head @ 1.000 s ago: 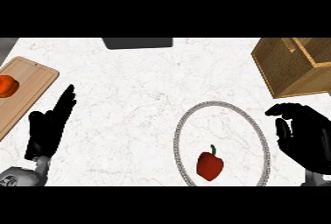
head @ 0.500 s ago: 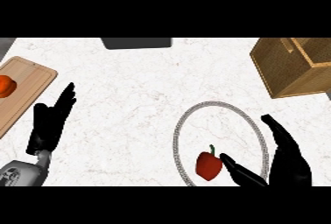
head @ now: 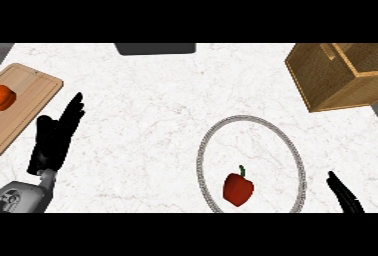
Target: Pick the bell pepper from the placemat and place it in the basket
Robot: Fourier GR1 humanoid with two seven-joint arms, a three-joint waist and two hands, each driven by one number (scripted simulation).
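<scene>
Bell pepper (head: 238, 189) at 9 o'clock from right hand (head: 345, 199), nearer one; stem toward 12; fingers straight, holding nothing.

Bell pepper (head: 238, 189) on placemat (head: 251, 145) — basket (head: 325, 75) behind, to the right

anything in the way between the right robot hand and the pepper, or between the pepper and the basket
Nothing visible: only the placemat rim and bare counter lie between the right robot hand, the bell pepper and the basket.
</scene>
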